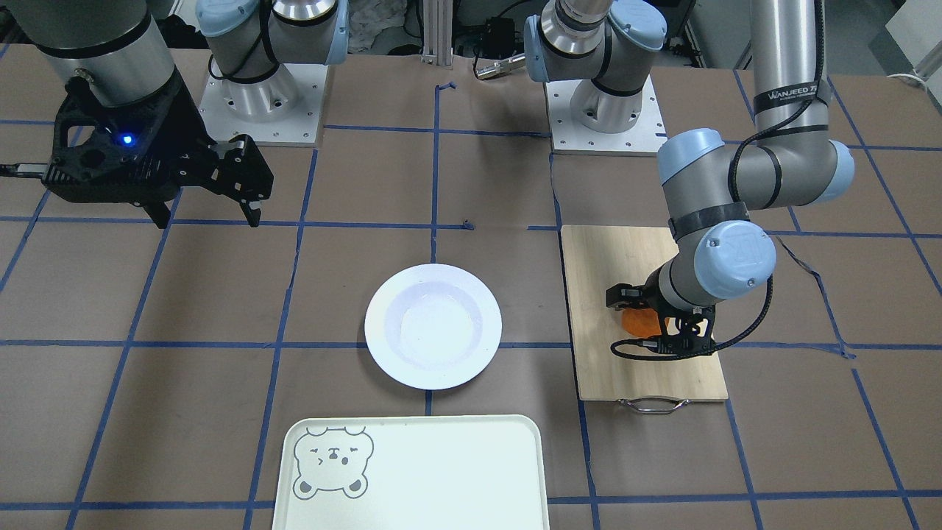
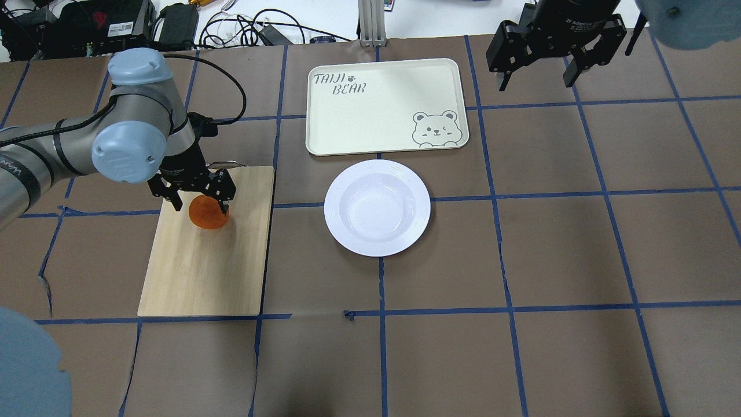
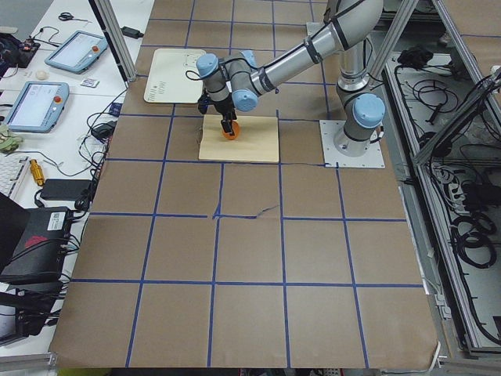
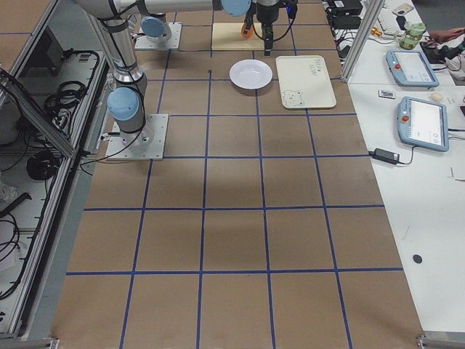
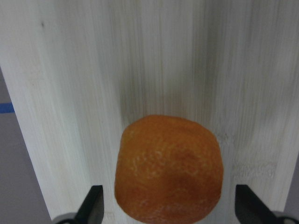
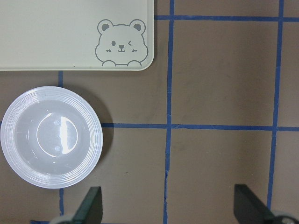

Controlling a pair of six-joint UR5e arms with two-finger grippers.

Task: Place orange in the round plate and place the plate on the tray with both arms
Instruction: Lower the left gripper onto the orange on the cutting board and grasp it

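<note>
**Figure. The left pincer set over the orange, before the grasp.**

The left pincer [image 2: 200, 206] points down at the wooden cutting board [image 2: 202, 272]. Its fingers are spread and straddle the orange [image 2: 208, 213]. In the left wrist view the orange [image 5: 169, 172] sits midway between the two black fingertips [image 5: 93, 207]. A strip of bare board shows on each side, so neither pad touches the fruit yet. The orange appears to rest on the board directly under the palm, centred in the gap.

The fruit is roundish and slightly flattened, with no marked long axis, so the angle of the grasp should matter little. The coming move probably needs only a straight lowering and then closing of the fingers, with no sideways correction.

The round plate [image 2: 336, 207] lies to this pincer's right, off the board and near it. The tray [image 2: 370, 116] lies just beyond the plate, apart from it and farther from the robot.

The right pincer [image 2: 535, 72] hangs high above the table, well apart from the orange, with its fingers spread and nothing between them. In its wrist view the plate and the bear corner of the tray lie ahead of it and to its left. The left arm is clearly the nearer one for the orange.
</note>
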